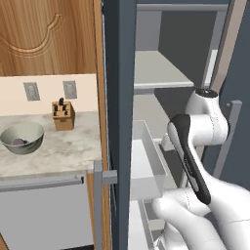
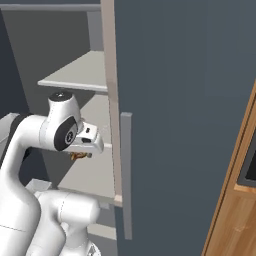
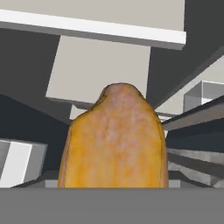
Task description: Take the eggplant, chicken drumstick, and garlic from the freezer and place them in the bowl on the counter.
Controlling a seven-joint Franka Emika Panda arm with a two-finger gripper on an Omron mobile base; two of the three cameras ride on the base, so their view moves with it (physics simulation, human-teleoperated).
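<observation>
Close against the hand camera, the chicken drumstick (image 3: 114, 140) sat held in the claw (image 2: 80, 155) inside the freezer (image 2: 180, 100); the eggplant (image 1: 18, 142) already lay in the bowl (image 1: 30, 144), garlic remained.

You'll see the chicken drumstick (image 3: 114, 140), an orange-brown knobbly lump with a paler rounded end, close up in the hand view, inside the open freezer (image 1: 161, 73) among light grey shelves. The grey-green bowl (image 1: 22, 137) sits upright on the marbled desk (image 1: 68, 146) (left of the freezer), with the dark eggplant (image 1: 18, 142) already in it.
</observation>
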